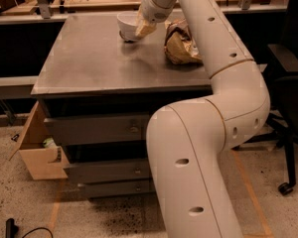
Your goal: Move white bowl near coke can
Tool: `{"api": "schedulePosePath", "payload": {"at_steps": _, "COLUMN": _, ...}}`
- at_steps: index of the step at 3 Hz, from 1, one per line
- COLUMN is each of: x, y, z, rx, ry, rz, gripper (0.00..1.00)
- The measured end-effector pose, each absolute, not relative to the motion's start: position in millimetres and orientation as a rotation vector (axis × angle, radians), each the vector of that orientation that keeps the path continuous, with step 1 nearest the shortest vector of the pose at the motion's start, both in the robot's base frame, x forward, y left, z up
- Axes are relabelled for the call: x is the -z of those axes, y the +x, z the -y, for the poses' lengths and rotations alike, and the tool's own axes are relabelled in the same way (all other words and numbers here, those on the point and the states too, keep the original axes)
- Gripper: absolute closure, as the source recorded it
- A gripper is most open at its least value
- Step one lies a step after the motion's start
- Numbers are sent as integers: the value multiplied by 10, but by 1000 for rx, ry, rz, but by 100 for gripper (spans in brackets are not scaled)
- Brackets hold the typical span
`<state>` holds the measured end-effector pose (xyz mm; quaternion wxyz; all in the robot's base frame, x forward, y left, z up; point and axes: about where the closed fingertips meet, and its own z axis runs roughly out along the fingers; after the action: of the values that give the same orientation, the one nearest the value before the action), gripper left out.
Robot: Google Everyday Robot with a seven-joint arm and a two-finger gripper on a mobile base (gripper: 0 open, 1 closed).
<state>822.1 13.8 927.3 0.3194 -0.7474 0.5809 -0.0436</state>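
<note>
The white bowl (126, 25) is at the far middle of the grey table (89, 63), low over its top with a shadow under it. My gripper (142, 29) reaches down from the arm at the bowl's right rim, and its tan fingers (145, 29) are closed on that rim. The coke can does not show; the spot behind my gripper and arm is hidden.
A crumpled brown-and-yellow snack bag (181, 43) lies just right of the gripper. My white arm (223, 83) crosses the table's right side. Drawers (99, 128) are under the table, a cardboard box (39, 152) stands at lower left, and an office chair (288, 93) is at right.
</note>
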Motion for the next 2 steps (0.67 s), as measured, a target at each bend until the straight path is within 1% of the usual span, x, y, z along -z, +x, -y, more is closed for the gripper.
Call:
{"api": "schedulePosePath", "payload": {"at_steps": 1, "x": -9162, "y": 8260, "z": 27, "rx": 125, "ry": -1932, "rz": -1614, "gripper": 82}}
{"api": "schedulePosePath", "payload": {"at_steps": 2, "x": -9064, "y": 8328, "z": 73, "rx": 141, "ry": -1917, "rz": -1643, "gripper": 59}}
